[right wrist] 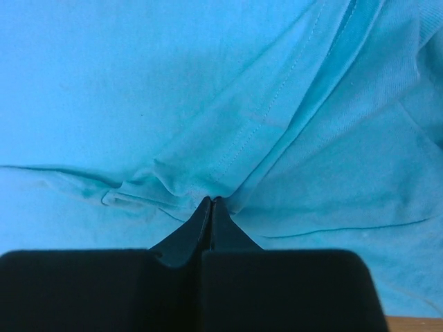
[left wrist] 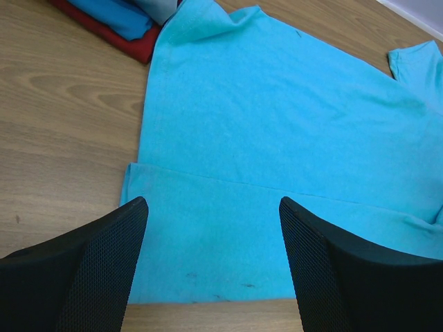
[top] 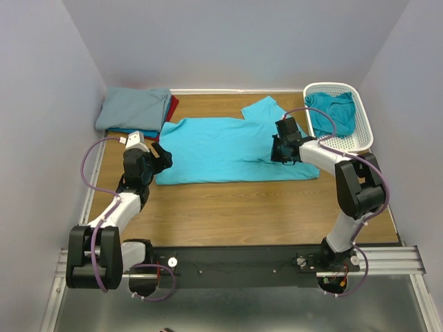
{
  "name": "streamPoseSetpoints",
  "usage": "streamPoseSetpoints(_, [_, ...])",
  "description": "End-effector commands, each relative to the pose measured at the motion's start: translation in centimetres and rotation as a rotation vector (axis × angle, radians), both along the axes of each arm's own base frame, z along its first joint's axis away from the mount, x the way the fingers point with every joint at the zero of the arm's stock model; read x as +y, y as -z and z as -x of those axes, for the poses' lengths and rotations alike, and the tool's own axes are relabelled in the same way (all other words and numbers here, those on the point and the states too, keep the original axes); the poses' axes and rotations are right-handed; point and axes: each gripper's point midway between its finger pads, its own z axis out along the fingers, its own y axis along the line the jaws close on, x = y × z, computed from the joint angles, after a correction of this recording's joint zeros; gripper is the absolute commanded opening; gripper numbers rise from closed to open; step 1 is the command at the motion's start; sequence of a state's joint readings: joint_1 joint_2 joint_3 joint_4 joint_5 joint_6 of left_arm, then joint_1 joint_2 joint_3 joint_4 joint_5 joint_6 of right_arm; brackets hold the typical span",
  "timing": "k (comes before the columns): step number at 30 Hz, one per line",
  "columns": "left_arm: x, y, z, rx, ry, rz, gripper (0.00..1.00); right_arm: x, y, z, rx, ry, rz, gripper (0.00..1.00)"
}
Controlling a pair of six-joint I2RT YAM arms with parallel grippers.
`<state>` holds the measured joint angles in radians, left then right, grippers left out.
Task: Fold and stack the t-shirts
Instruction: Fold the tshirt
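Wooden tabletop (top: 242, 207), grey walls. Folded stack (top: 135, 111), 3 t-shirts visible, far left: done. Turquoise t-shirt (top: 221, 149) spread mid-tabletop, folding barely begun. Right gripper (right wrist: 211, 204) pinched closed on its cloth. Left gripper (left wrist: 214, 207) wide apart, empty, over hem. Teal t-shirt (top: 336, 114) in basket (top: 365, 135), not yet folded.

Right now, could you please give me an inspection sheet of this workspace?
Surface: wooden table, bare wood near the arms.
Job's things: turquoise t-shirt spread out mid-table; folded stack of grey-blue, blue and red tees far left; teal t-shirt in the basket.
Clutter: white basket far right.
Grippers: left gripper open above the turquoise shirt's edge; right gripper shut, pinching its cloth.
Cables: purple cables loop along both arms.
Surroundings: pale walls on three sides.
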<state>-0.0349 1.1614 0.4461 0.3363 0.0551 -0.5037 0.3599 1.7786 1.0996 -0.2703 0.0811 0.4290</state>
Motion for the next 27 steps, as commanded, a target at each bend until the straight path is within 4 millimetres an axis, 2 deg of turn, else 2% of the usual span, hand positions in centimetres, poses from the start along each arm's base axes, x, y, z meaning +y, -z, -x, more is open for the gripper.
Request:
streamPoseSetpoints(1, [-0.3, -0.4, 0.0, -0.024, 0.019, -0.009, 0.84, 1.0, -0.7, -1.7, -0.028, -0.011, -0.03, 0.01])
streamPoseSetpoints(10, [-0.2, 0.0, -0.1, -0.011, 0.02, -0.013, 0.84, 2.3, -1.4, -4.4, -0.054, -0.027, -0.051, 0.0])
streamPoseSetpoints(16, [-0.2, 0.3, -0.2, -0.004, 0.017, -0.018, 0.84, 3.3, -0.3, -5.4, -0.033, -0.05, -0.071, 0.0])
streamPoseSetpoints(22, [-0.2, 0.6, -0.2, 0.005, 0.018, -0.02, 0.84, 3.7, -0.7, -6.5, -0.051, -0.052, -0.077, 0.0])
streamPoseSetpoints(27, [-0.1, 0.7, -0.3, 0.008, 0.019, -0.021, 0.84, 4.9, -1.5, -6.9, -0.057, -0.089, -0.122, 0.0])
